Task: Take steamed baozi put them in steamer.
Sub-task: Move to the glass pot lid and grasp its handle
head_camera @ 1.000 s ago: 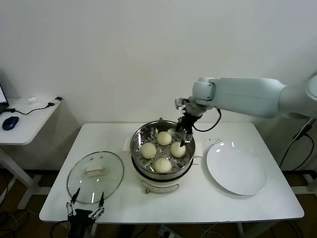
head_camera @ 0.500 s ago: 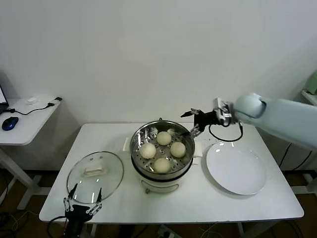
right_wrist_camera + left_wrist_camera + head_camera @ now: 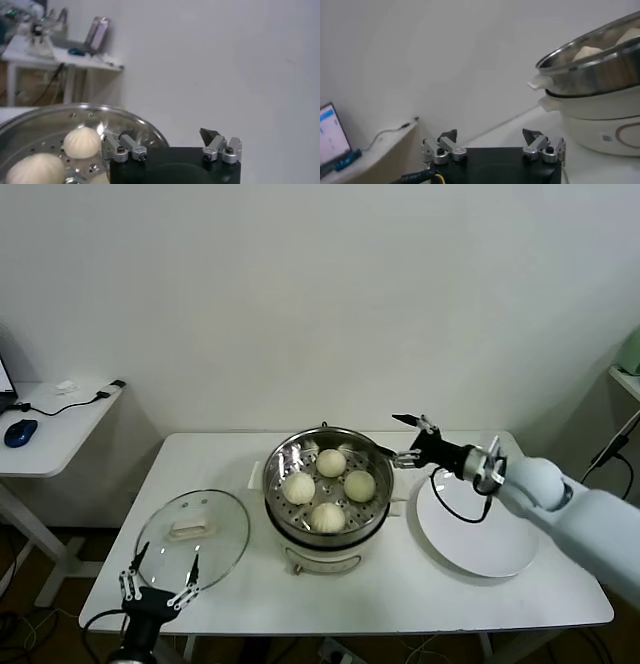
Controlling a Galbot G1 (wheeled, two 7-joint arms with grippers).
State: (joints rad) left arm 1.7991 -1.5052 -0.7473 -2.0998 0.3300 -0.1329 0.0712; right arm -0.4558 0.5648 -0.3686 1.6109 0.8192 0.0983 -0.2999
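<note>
Your right arm reaches in from the right side, stretched low and nearly level over the white plate (image 3: 480,529), with its forearm pointing toward the steamer (image 3: 327,484). The right claw (image 3: 411,439) sits just beside the steamer's right rim, above the desk (image 3: 400,584) and apart from the pot, its fingers spread wide and gripping nothing. In the right wrist view you see the same spread fingertips with the steamer's perforated tray and buns beyond them.

Your left arm is tucked low at the near left corner of the desk. The left claw (image 3: 157,579) points forward, nearly level, at the desk's front edge, just in front of the glass lid (image 3: 193,539), fingers spread and empty. The left wrist view shows those open fingertips with the steamer's steel bowl and cream base off to one side.

Count four steamed baozi (image 3: 331,462), all lying inside the steamer on the tray: one at the back, one left, one right, one at the front, each apart from its neighbours. There is one steamer, standing mid-desk, one plate to its right, bare of buns, and one lid lying flat to its left.
</note>
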